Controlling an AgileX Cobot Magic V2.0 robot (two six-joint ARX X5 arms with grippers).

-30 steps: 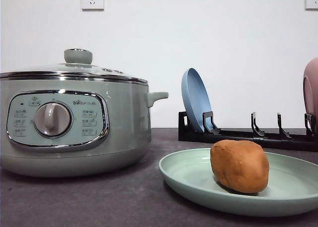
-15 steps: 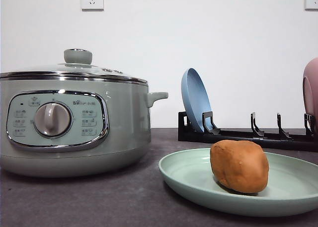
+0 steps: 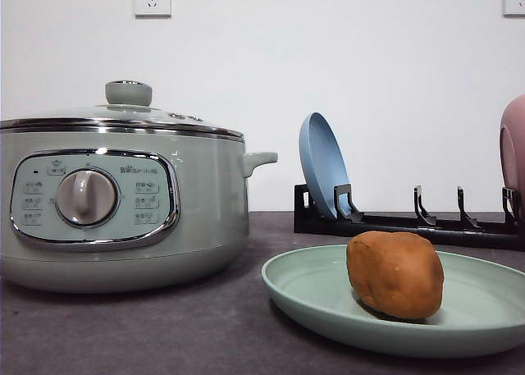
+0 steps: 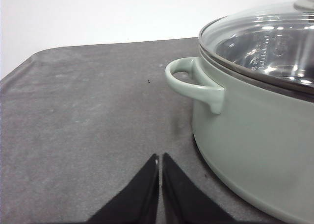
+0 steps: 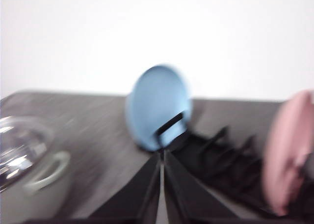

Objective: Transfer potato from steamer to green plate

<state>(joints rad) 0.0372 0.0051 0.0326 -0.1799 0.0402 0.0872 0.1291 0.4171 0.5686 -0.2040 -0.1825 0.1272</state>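
Resting place of the potato: the potato (image 3: pixel 394 274) is lying on the green plate (image 3: pixel 312 289), right of centre, touching its floor and free of any fingers.
Steamer: the steamer (image 3: pixel 123 198) is standing on the worktop (image 3: pixel 164 334) to the left of the plate, near it but apart, with its glass lid (image 4: pixel 267 40) sitting on the rim and its side handle (image 4: pixel 194 84) pointing away from the body.
Left gripper: the left gripper (image 4: pixel 160 165) is hanging low over bare worktop just beside the steamer's handle, its fingers pressed together on nothing.
Right gripper: the right gripper (image 5: pixel 162 162) is facing the blue plate (image 5: pixel 158 106) in the black rack (image 5: pixel 221 158); the picture is smeared, so the arm is probably moving, and its fingers are together and carrying nothing.
Other ware: a pink dish (image 3: pixel 513 157) is leaning at the rack's far right.
Step in hand: judging by the layout, the transfer is looking complete and the arms are clearing off.
Next move: nothing is calling for a grasp; the arms are only needing to settle clear of the plate and the rack.
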